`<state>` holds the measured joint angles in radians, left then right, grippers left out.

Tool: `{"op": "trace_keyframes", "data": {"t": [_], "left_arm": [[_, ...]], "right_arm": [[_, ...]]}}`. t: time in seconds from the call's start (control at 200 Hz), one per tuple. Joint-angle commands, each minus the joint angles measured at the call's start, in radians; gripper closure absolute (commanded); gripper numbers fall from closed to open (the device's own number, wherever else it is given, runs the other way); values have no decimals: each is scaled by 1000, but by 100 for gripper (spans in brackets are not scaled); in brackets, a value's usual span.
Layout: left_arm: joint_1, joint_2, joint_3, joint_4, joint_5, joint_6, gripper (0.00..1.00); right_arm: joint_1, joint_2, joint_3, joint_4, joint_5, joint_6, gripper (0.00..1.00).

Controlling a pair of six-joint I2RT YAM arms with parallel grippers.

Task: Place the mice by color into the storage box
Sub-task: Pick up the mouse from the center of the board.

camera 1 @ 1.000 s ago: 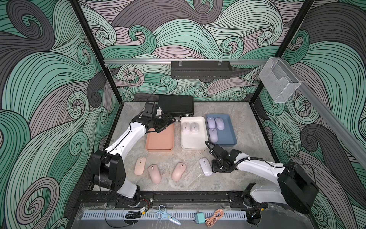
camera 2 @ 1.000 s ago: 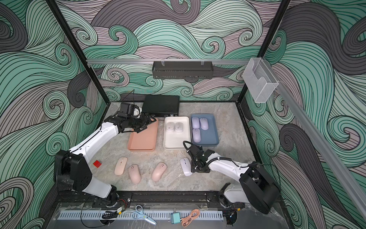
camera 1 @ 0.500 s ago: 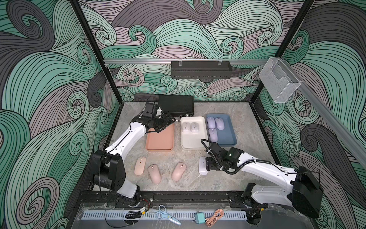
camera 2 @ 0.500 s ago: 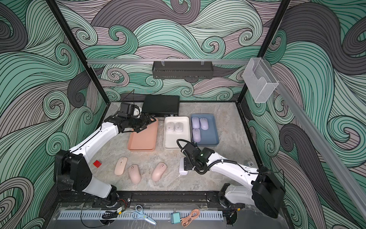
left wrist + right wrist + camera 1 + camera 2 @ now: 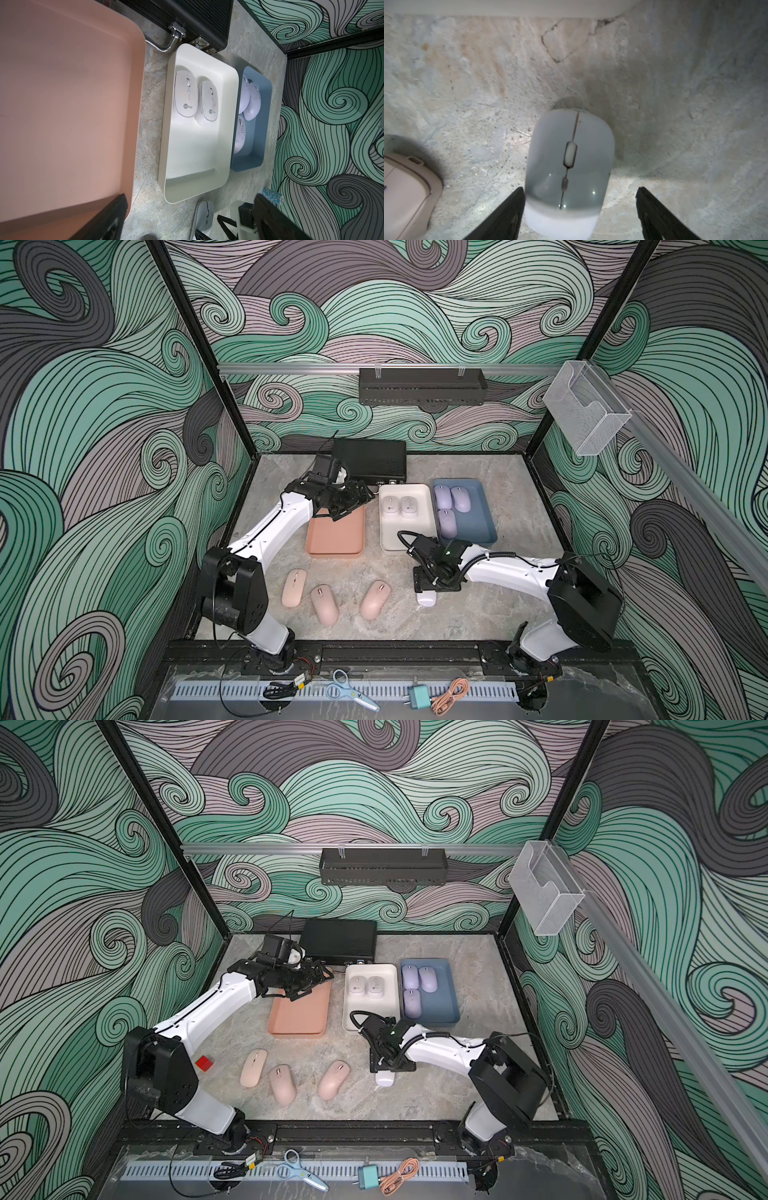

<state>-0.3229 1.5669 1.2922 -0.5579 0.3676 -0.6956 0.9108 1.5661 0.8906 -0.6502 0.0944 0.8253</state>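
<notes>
**Right gripper astride a white mouse on the table**
Your right jaws stand wide around the mouse (contact unclear), which lies just short of the white tray. Your left gripper, spread wide too, hovers over the salmon tray. Three pink mice lie on the table.

The right claw has swung over the white mouse, now straddling it.
</notes>
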Motion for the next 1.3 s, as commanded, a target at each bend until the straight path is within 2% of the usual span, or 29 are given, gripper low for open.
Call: {"op": "trace_keyframes", "data": {"t": [0.0,0.125,0.26,0.41,0.68,0.851,1.051,1.126,1.291], "left_arm": [[2,-19,32,-25,-18,23,6],[6,-18,34,-27,-21,22,6],[8,-21,35,-27,-20,24,6],[16,-25,37,-26,-13,22,6],[43,-41,38,-26,-5,21,6],[126,-68,45,-31,-14,24,6],[278,-59,26,-20,-17,-3,7],[294,-37,28,-23,-1,-13,8],[301,-15,30,-20,25,-19,8]], "right_arm": [[5,39,5,21,11,25,23],[6,72,11,38,-5,20,32],[8,62,-4,46,-3,28,37],[14,25,-7,32,37,25,50],[36,-49,63,-86,110,-4,51],[30,-73,191,-125,149,-70,50],[-30,137,497,-132,144,-177,50],[-62,227,598,-110,83,-194,50],[-103,413,798,-135,54,-213,50]]}}
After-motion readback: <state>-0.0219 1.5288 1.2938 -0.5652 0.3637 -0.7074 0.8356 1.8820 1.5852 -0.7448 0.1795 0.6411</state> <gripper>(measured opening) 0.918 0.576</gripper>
